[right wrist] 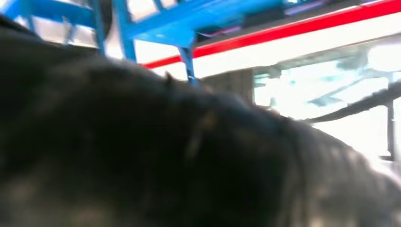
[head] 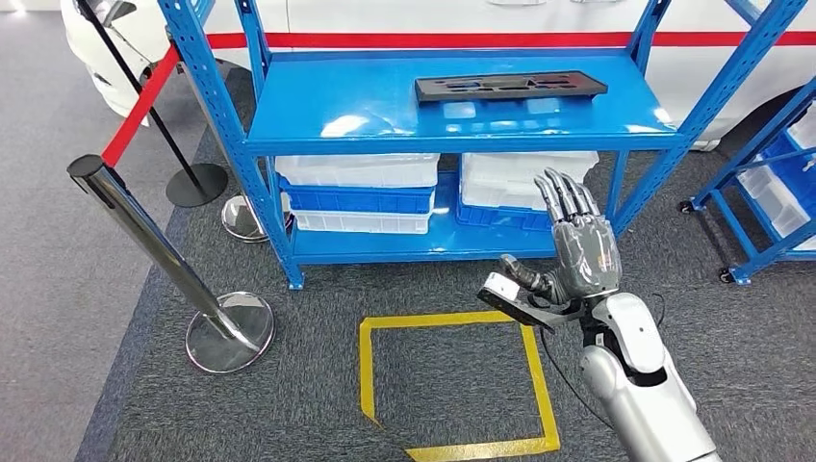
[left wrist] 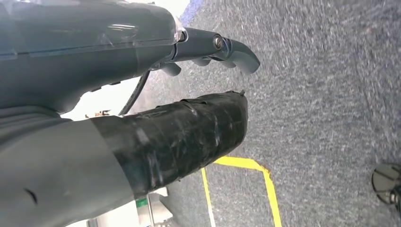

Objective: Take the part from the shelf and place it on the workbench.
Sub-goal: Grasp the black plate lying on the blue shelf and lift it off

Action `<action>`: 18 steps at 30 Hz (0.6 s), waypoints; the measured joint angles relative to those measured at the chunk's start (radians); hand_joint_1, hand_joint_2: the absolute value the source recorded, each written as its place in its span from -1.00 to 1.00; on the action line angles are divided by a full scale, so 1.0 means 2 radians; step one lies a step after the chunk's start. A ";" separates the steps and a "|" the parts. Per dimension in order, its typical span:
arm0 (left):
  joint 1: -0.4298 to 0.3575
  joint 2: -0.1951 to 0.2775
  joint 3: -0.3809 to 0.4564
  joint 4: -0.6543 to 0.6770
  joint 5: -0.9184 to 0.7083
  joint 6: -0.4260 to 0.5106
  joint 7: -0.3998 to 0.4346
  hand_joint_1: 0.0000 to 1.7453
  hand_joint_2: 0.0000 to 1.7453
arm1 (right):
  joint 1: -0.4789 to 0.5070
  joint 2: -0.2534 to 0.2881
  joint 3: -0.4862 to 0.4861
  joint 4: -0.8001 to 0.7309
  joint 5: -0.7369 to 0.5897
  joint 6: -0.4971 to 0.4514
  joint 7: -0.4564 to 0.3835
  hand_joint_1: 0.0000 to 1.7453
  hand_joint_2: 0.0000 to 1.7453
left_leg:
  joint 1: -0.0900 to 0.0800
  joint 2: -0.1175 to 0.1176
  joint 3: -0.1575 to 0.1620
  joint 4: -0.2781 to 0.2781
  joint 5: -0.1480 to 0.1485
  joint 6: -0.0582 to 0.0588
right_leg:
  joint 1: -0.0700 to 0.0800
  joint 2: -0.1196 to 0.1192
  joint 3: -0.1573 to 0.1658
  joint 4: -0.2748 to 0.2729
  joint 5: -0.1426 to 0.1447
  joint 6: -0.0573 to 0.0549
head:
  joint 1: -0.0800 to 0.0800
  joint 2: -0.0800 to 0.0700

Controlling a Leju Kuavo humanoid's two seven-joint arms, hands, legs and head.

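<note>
Part (head: 511, 86), long, flat and black, lies on the top board of the blue shelf (head: 366, 106), toward the right and far side of this board, with nothing touching it. Under the top board, on the lower board, white bins (head: 358, 170) stand on blue trays, one stack at the left and one at the right.

The right hand (head: 577, 245) is raised in front of the shelf, higher than the top board and nearer to the robot than the part. Its fingers (head: 563, 197) are straight and a little apart, pointing up and away, the thumb stands out to the left, and the hand holds nothing. It is well apart from the part. In the right wrist view the picture is blurred; the dark mass of the hand covers most of it, with blue frame bars and a red stripe behind.

The left hand (left wrist: 142, 90) shows in the left wrist view, above grey carpet. Its dark fingers (left wrist: 236, 52) are slightly bent and the taped black thumb lies beside them; nothing is between them.

On the carpet, near the robot, yellow tape (head: 452, 385) marks a square. At the left a chrome post (head: 154, 245) leans on its round base, and a red belt (head: 140, 111) goes from its top to the far side. Behind the shelf stands a white car with a red stripe (head: 462, 40).
</note>
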 joint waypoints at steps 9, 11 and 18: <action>0.001 0.001 0.008 0.000 -0.002 0.001 0.000 -1.00 -1.00 | -0.009 0.002 0.001 -0.002 -0.007 0.011 0.000 -1.00 -1.00 | 0.004 -0.002 0.003 0.014 -0.017 -0.016 | -0.003 -0.004 -0.008 -0.029 0.046 0.003 | 0.000 0.000; 0.000 0.001 0.010 0.000 -0.003 0.001 0.000 -1.00 -1.00 | -0.012 0.003 0.001 -0.003 -0.010 0.017 0.000 -1.00 -1.00 | 0.003 -0.001 0.001 0.015 -0.018 -0.022 | -0.001 -0.003 -0.007 -0.032 0.042 -0.004 | 0.000 0.000; 0.000 0.002 0.012 0.000 -0.005 -0.002 0.004 -1.00 -1.00 | -0.029 0.010 0.005 -0.004 -0.024 0.041 0.002 -1.00 0.00 | 0.007 -0.006 -0.075 0.153 -0.072 -0.032 | 0.001 0.001 0.003 -0.039 0.037 -0.024 | 0.000 0.000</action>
